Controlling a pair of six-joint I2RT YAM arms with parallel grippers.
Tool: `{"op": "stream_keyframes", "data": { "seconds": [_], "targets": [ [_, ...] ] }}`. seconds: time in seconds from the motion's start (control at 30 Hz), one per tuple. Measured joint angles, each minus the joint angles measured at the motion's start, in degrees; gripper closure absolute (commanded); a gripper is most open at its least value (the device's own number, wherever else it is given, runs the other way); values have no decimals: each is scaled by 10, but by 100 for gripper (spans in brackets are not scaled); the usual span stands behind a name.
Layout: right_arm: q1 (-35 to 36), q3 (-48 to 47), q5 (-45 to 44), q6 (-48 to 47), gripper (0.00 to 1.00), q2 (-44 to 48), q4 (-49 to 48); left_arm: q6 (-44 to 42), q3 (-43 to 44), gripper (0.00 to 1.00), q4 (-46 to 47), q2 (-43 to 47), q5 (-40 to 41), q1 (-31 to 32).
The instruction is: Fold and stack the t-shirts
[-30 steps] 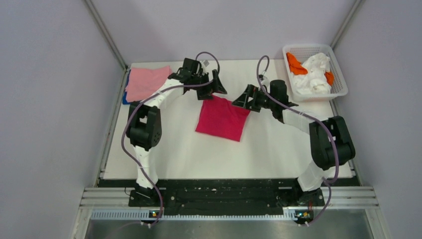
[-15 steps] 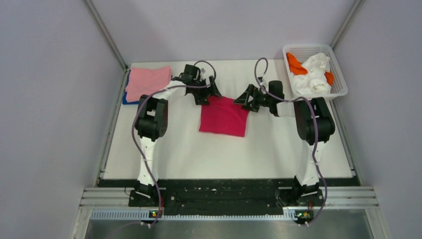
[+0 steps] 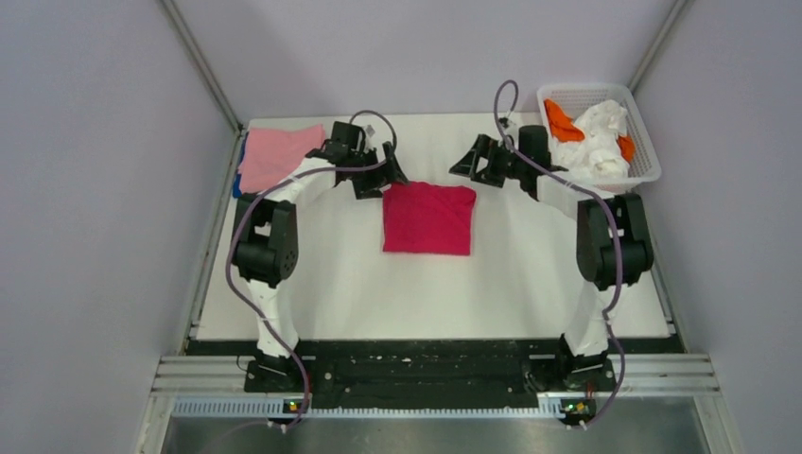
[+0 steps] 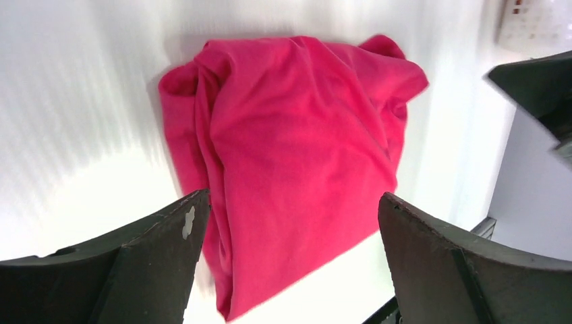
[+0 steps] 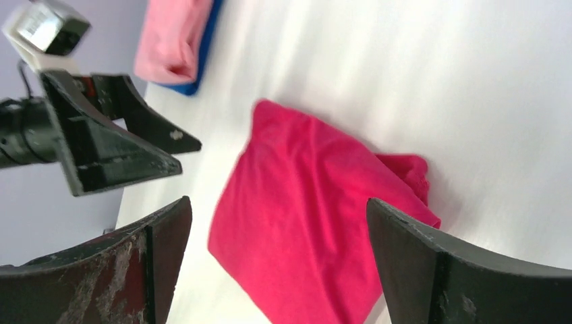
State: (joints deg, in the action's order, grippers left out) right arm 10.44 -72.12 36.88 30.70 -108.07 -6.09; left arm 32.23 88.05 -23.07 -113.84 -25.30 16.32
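Both grippers empty, fingers spread wide. Nothing is between them in either wrist view.

The red shirt (image 3: 427,218) lies folded flat on the table (image 3: 530,284), on the near side of both sets of jaws and between them. It looks nearly square with no marked long axis. Its far edge runs roughly from one gripper toward the other.

The left gripper (image 3: 380,178) sits just beside the far-left corner. The right gripper (image 3: 478,163) stands off the far-right corner, a little further out, so the left is nearer.

In the left wrist view the fold is not crisp. A thick ridge runs down one side and one corner is bunched.

The pink shirt (image 3: 277,153) lies folded on the blue shirt (image 5: 199,74), well to the outer side of the left jaws at the table's far-left corner. Only a sliver of blue shows.

Judgement: the red shirt's fold looks done and stacking remains. The stack is on the left arm's side, with bare table between the red shirt and the pink one.

The basket (image 3: 586,89) of white and orange cloth is beyond the right jaws, away from that path.
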Motion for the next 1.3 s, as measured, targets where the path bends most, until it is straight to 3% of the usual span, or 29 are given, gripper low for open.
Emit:
{"op": "stream_keyframes", "data": {
  "seconds": [0.1,0.23,0.57,0.67,0.83,0.97,1.0,1.1,1.13,1.3],
  "targets": [
    [-4,23,-31,-15,1,101,11,-8,-43,1,5,71,19,-1],
    [-16,136,-77,-17,1,282,11,-19,-51,1,-1,94,56,-1],
    [-21,401,-211,24,1,627,98,-34,-37,3,-33,-8,98,1],
    [-21,424,-258,30,1,722,134,-29,-26,5,-38,-37,93,6],
    [-21,422,-311,25,1,793,165,-21,20,13,-29,-73,82,22],
    [-21,421,-329,19,1,793,194,-20,38,34,-24,-88,86,43],
    [-21,421,-331,18,1,791,200,-18,40,44,-24,-90,89,50],
    [-21,421,-337,13,1,784,214,-21,52,90,-36,-100,122,76],
    [-21,421,-338,12,1,783,217,-22,59,100,-46,-105,138,86],
    [-21,421,-339,7,1,783,236,-33,125,100,-108,-129,247,125]
  ]
}}
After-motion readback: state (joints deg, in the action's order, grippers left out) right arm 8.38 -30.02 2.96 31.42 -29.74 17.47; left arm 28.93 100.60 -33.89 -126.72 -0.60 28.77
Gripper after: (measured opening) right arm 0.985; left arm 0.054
